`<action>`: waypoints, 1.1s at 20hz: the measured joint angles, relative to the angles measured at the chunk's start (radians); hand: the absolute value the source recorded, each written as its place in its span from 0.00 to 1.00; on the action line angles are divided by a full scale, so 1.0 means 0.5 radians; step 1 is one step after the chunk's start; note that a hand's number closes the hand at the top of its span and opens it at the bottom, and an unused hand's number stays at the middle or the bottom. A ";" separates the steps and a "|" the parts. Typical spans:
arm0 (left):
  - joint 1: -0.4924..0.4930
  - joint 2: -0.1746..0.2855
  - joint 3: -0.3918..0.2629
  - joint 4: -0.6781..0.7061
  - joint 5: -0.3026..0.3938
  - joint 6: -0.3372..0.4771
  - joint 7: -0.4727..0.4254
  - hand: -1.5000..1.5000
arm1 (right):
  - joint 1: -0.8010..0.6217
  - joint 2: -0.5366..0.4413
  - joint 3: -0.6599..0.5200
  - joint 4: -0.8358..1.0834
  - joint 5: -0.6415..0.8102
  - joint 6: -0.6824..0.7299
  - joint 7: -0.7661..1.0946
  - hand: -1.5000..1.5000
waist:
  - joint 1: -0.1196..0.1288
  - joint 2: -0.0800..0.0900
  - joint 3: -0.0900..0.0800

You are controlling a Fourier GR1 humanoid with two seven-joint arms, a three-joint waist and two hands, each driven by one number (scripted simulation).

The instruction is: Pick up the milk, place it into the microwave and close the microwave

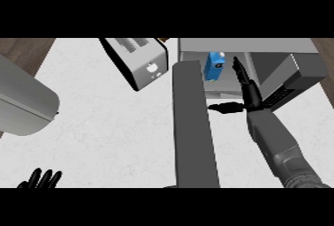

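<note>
- While the microwave door (195, 132) stands swung wide open, the milk (215, 66), a blue carton, sits upright inside the microwave (301, 75), toward the left of the cavity.
- Right hand (251, 97) is open and holds nothing: fingers (240, 73) straight, pointing into the microwave opening, thumb stuck out left toward the door.
- Its fingertips are just beside the milk, on the carton's right; contact can't be told.
- Right forearm comes in from the lower right, alongside the door.
- Left hand (40, 180) rests at the lower left edge, open, fingers up.
- Toaster (140, 62) stands tilted on the white counter (111, 128), left of the microwave.
- Large grey rounded object (26, 106) sits at the left edge.
</note>
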 measured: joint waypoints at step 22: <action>-0.737 -0.008 -0.551 0.417 -0.457 0.309 0.467 1.00 | 1.290 0.102 0.267 -1.309 -0.208 0.595 0.024 0.00 | -0.121 -0.026 -0.007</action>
